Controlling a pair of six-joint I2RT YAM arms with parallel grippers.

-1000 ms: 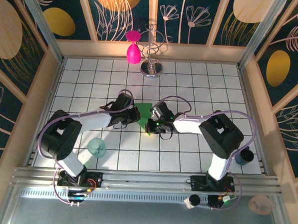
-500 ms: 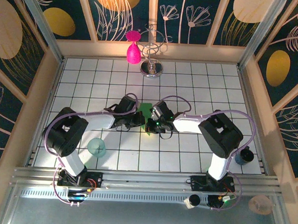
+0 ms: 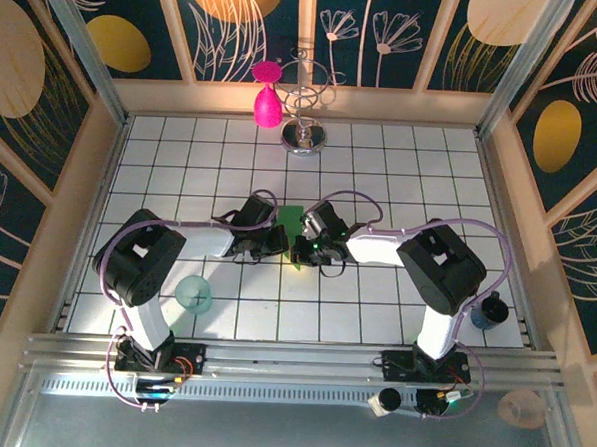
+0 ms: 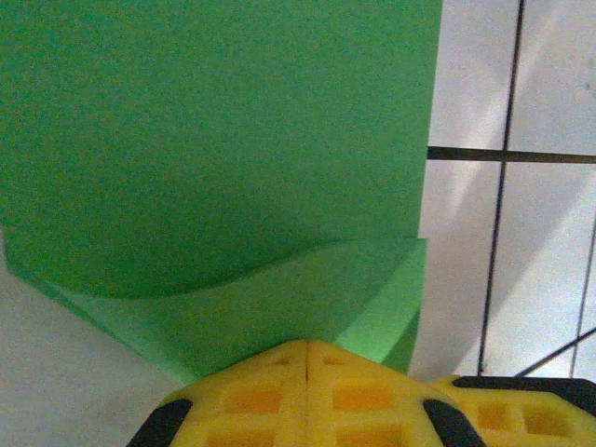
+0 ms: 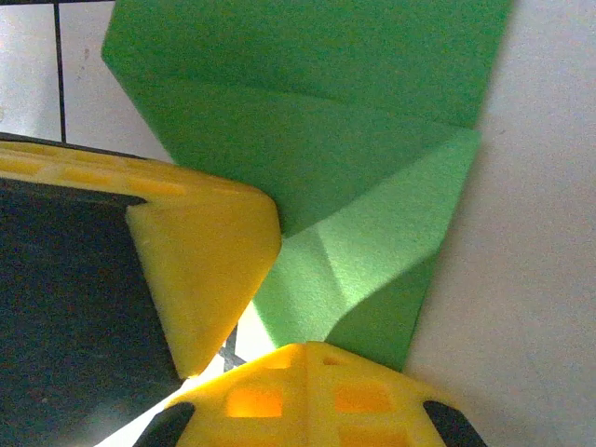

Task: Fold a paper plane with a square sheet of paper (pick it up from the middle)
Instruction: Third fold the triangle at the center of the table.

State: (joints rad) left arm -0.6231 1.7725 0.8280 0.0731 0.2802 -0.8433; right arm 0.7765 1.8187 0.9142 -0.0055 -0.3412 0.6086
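Both arms are brought in to the middle of the tiled table (image 3: 401, 179), nose to nose over the green sheet of paper (image 3: 291, 219), which lies flat there, already partly folded. The left gripper (image 3: 278, 240) comes at it from the left and the right gripper (image 3: 301, 248) from the right, tips just beside each other at the near edge of the paper. On the left wrist camera my fingers (image 4: 251, 391) are pressed together with no gap, the tip set against a flap that curls up off the layer below. I judge the closed tip is being used as a presser to bring that flap down and set a crease, not as a pincer, but I cannot tell whether a layer is nipped. On the right wrist camera the fingers (image 5: 363, 396) are likewise closed tight, resting on a folded corner where diagonal creases meet, I think to pin the sheet so it does not slide. A second yellow finger sits close on the left of that view, touching or nearly touching the paper's edge, so the two tips crowd each other and either one moving could strike the other or drag the fold. Elsewhere, a translucent teal cup (image 3: 194, 294) stands near the left arm's elbow, a dark cup (image 3: 490, 313) at the right edge, and a pink teardrop-shaped object (image 3: 266, 104) hangs on a wire stand (image 3: 305, 134) at the far side, all well apart from the paper.
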